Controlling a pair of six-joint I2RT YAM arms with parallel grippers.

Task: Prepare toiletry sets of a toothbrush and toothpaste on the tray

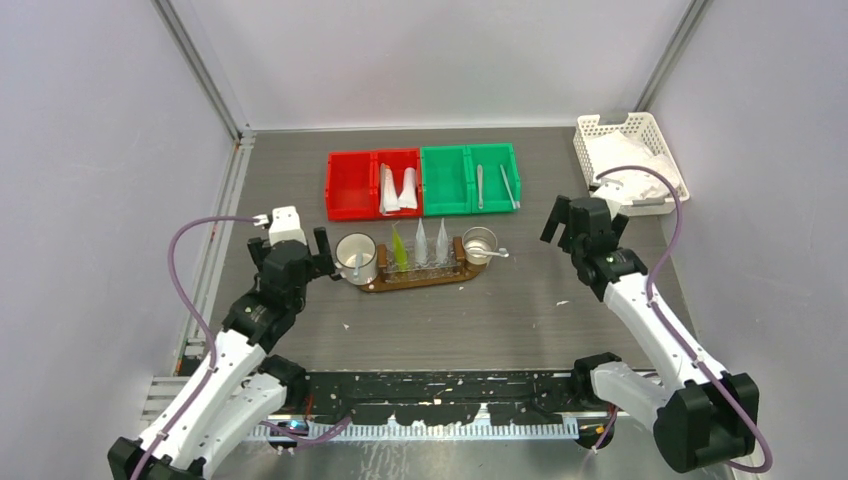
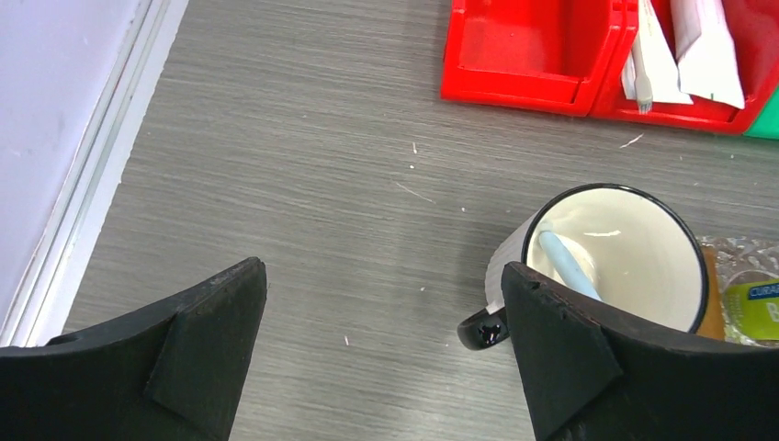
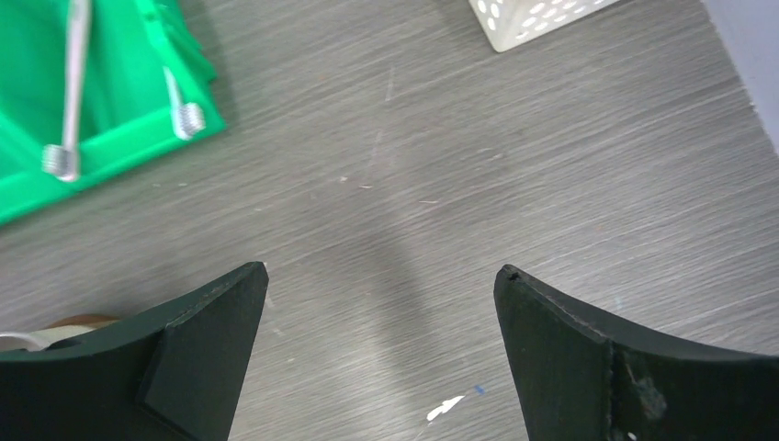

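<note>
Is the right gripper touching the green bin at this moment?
Apart. The right wrist view shows bare table between the green bin and the fingers of the right gripper.

"CURA" (cut off), yellow-green tube [image 2: 750, 314]

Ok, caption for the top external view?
The left arm and right arm, jaws open, flank a wooden tray with three upright tubes between two cups; red bins and green bins sit behind.
</note>
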